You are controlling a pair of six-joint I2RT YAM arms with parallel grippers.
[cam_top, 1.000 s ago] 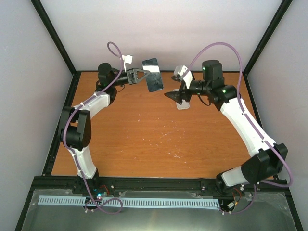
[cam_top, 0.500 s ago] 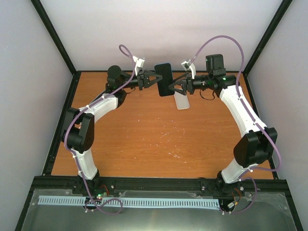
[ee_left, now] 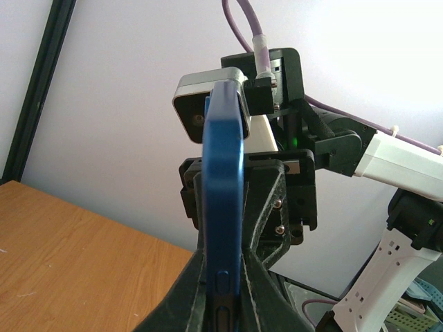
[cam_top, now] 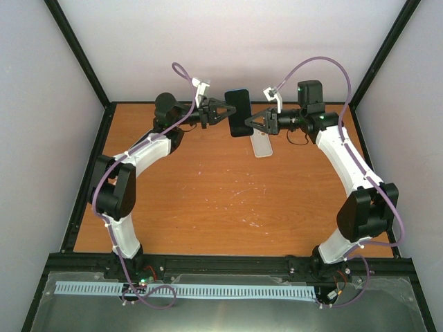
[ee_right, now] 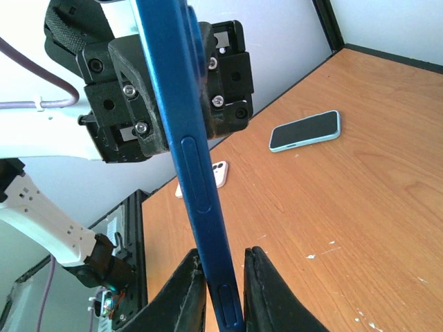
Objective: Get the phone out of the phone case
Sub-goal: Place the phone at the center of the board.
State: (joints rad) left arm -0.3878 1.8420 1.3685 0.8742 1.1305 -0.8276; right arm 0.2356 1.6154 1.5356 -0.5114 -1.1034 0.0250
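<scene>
Two arms meet over the far side of the orange table (cam_top: 208,200), at 12 o'clock in the overhead view, sharing one load. The phone (cam_top: 239,114), dark face toward the overhead camera, sits inside its blue case (ee_right: 197,173) and hangs in the air, clear of the tabletop. The left gripper (cam_top: 227,115) reaches in from 9 o'clock and is clenched on the case's long edge. Its own camera shows the dark fingers (ee_left: 257,277) pinching the two faces, with a side button between them. The right gripper (cam_top: 249,123) comes from 3 o'clock and has closed on the opposite long edge, its fingers (ee_right: 187,290) pressed to either side of the blue rim near another button. Each wrist camera sees the case edge-on, with the other gripper's black block right behind it. In the right wrist view a second phone (ee_right: 304,131) lies flat on the wood at 2 o'clock, screen up and rimmed in pale blue. A white object (ee_right: 211,176) lies near it, toward 9 o'clock.
</scene>
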